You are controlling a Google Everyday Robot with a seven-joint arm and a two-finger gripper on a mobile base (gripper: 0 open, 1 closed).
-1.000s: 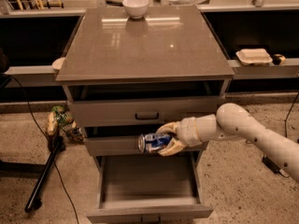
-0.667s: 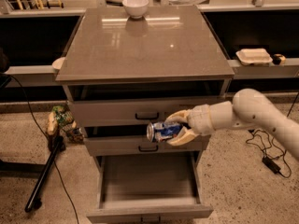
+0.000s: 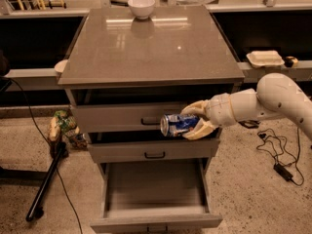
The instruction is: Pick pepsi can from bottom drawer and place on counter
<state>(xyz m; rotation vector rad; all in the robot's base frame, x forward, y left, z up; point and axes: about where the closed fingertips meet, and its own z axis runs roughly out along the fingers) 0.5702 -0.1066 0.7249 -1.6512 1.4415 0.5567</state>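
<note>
Blue and silver, one pepsi can [image 3: 173,125] is pinched sideways in the gripper [image 3: 191,122] above the open bottom drawer [image 3: 153,189], lowest of three. One white bowl [image 3: 141,6] is seen on the counter [image 3: 151,48].

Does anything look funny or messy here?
The pepsi can is sideways in mid-air, held by the gripper in front of the upper drawers. The bottom drawer hangs wide open. Nothing is spilled.
</note>
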